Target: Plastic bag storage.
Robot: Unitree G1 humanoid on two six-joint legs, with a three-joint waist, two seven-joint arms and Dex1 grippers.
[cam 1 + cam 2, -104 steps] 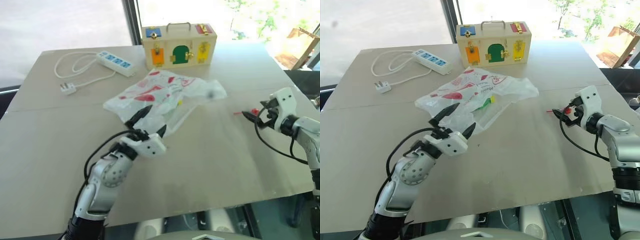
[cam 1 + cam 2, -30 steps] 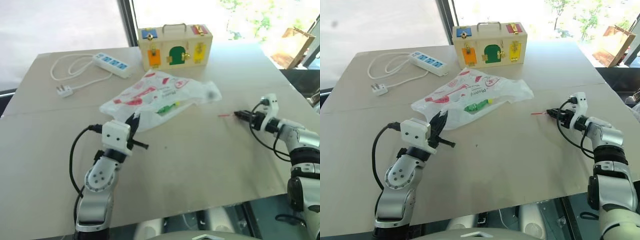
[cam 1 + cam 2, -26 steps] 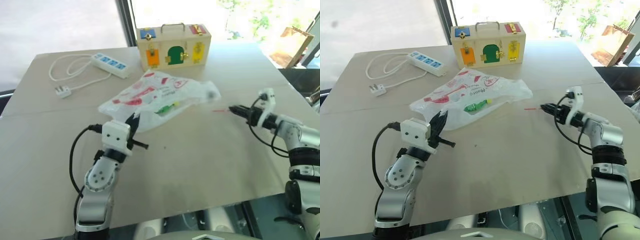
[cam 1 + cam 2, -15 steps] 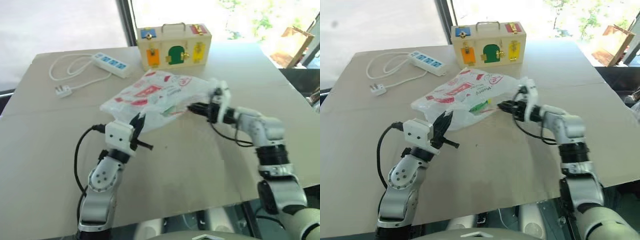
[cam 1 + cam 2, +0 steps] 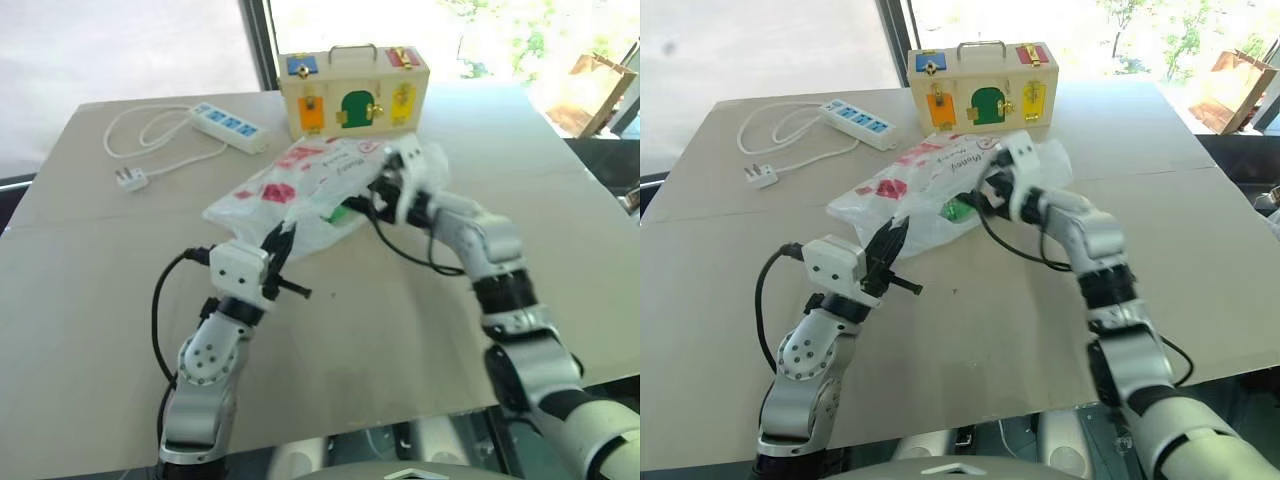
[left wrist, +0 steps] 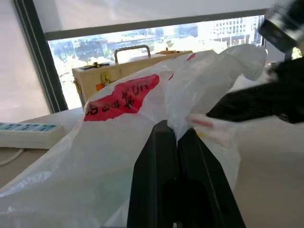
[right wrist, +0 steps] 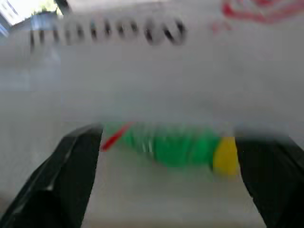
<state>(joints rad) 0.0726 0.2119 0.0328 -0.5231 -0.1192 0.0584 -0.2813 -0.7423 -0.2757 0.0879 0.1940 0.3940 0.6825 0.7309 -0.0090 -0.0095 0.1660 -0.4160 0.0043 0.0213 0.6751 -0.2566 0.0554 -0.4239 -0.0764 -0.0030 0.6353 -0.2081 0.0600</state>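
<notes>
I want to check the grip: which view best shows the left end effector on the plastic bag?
The left wrist view: left end effector shut on the plastic bag edge, close up. Both eye views show it small, at the bag's near corner.

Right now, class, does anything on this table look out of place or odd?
Yes: a green bottle lies inside the crumpled plastic bag, which is meant for storing. The left gripper pinches the bag's edge; the right gripper stands open before the bottle.
</notes>
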